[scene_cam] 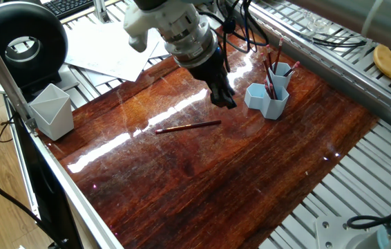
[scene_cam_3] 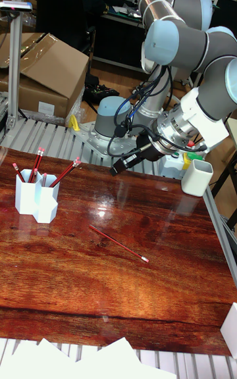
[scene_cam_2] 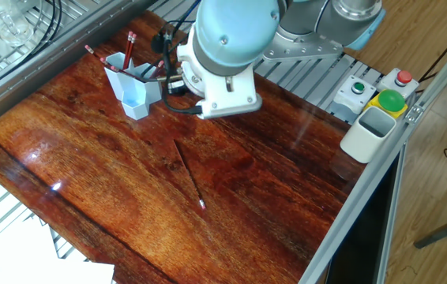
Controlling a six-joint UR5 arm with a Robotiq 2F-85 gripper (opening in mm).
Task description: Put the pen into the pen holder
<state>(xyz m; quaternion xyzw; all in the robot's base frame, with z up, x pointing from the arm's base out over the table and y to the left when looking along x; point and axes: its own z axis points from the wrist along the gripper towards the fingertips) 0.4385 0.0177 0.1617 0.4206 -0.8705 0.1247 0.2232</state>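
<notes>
pen [scene_cam: 188, 126] lies flat on worktop [scene_cam: 251, 180], apart from pen holder [scene_cam: 268, 97]; claw [scene_cam: 224, 99] hangs above, grasping nothing, jaw state unclear. other fixed view: wrist hides claw. tall view: claw [scene_cam_3: 120, 168] angled down, likely approaching the pen.

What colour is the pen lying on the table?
Dark red with a pink tip: the pen shows best in the tall fixed view.

Glossy wood table [scene_cam: 251, 166] — plastic pen holder [scene_cam: 268, 99]
</notes>
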